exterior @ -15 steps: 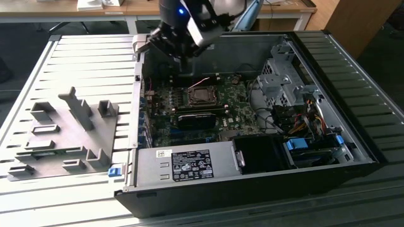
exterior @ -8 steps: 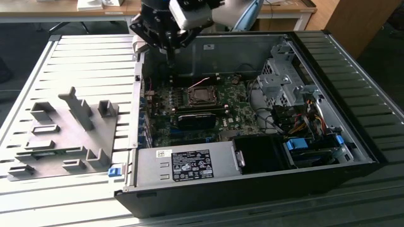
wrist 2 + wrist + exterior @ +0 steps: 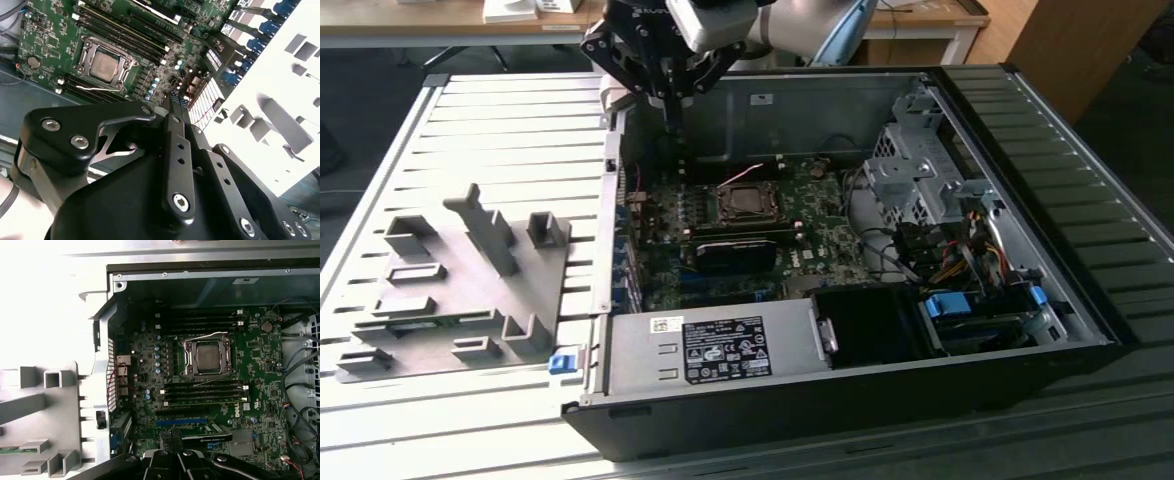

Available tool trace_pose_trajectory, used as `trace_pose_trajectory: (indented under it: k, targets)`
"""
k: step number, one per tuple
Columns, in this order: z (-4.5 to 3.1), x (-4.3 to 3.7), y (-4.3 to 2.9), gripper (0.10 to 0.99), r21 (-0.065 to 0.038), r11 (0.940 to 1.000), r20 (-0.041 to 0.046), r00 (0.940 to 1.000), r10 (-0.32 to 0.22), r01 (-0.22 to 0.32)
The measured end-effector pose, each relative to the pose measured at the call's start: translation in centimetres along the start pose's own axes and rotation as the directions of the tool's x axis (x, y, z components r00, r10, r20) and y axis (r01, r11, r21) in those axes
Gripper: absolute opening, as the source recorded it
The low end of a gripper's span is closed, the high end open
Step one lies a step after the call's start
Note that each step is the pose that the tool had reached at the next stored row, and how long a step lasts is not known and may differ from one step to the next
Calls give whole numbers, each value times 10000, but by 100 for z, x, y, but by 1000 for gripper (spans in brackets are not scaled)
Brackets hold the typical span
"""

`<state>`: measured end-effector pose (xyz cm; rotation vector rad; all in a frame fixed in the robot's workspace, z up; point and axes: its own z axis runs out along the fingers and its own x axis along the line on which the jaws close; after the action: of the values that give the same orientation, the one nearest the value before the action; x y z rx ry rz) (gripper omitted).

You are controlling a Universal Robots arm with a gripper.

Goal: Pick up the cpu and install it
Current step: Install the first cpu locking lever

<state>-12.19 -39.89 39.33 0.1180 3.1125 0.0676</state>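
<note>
Ribbed grey counter [image 3: 494, 130] carries an open computer case [image 3: 1067, 300]. The clenched, empty hand [image 3: 675, 128] hovers beside the case wall. Below it, the cpu [image 3: 208, 356] sits in its socket, grey fixture blocks [image 3: 480, 270] off to one side.

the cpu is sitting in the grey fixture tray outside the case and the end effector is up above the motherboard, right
Not quite. The cpu is not in the grey fixture tray; in both wrist views it sits in the socket frame on the motherboard. The rest holds: in the exterior view the end effector is above the motherboard.

The pincer [image 3: 172, 102] is matte black, built of flat linkage bars. Silver screw heads stud its joints. Pale grey arm casing sits above it.
</note>
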Motion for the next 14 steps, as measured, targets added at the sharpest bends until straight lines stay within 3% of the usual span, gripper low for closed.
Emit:
trace_pose_trajectory:
  k: [14]
  targets:
    - [23, -1, 20, 106, 1, 10000, -2, 10000, 0, 0]
